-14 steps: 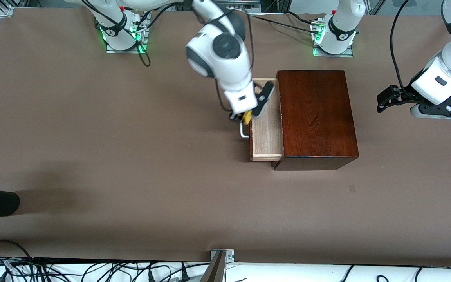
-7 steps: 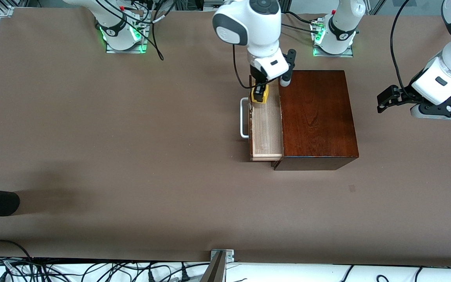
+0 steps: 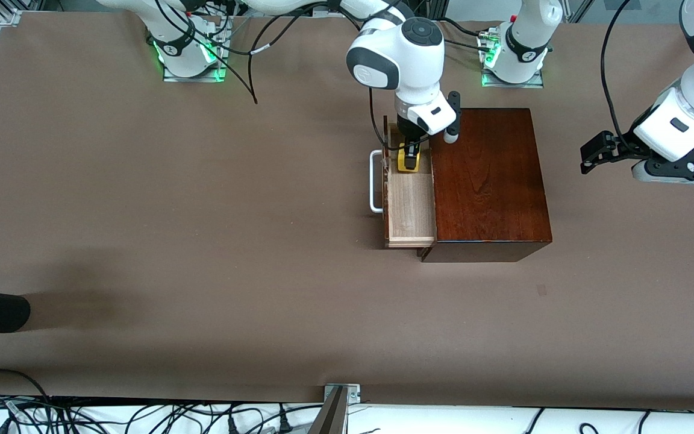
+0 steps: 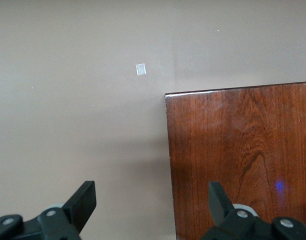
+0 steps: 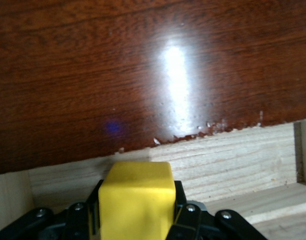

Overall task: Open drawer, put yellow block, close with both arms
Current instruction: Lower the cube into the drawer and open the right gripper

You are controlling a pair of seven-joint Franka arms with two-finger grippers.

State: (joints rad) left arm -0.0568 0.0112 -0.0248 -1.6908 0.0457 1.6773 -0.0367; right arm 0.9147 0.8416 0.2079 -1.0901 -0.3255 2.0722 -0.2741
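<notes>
Front view shows the wooden box [image 3: 488, 181] with its drawer [image 3: 408, 205] pulled open, pale inside, white handle [image 3: 375, 181] toward the right arm's end; it likely slides stiffly, best pushed at that handle. The right gripper [image 3: 408, 158] hangs over the drawer, clamped on the yellow block [image 3: 408, 161], a small bright cube, probably light, rigid and gripped by flat sides. The left gripper [image 3: 591, 155] waits spread wide, empty, past the box's other end.

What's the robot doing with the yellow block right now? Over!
Right gripper shut on yellow block, over open drawer. Left gripper open, waiting past wooden box. Nothing in the way.
</notes>
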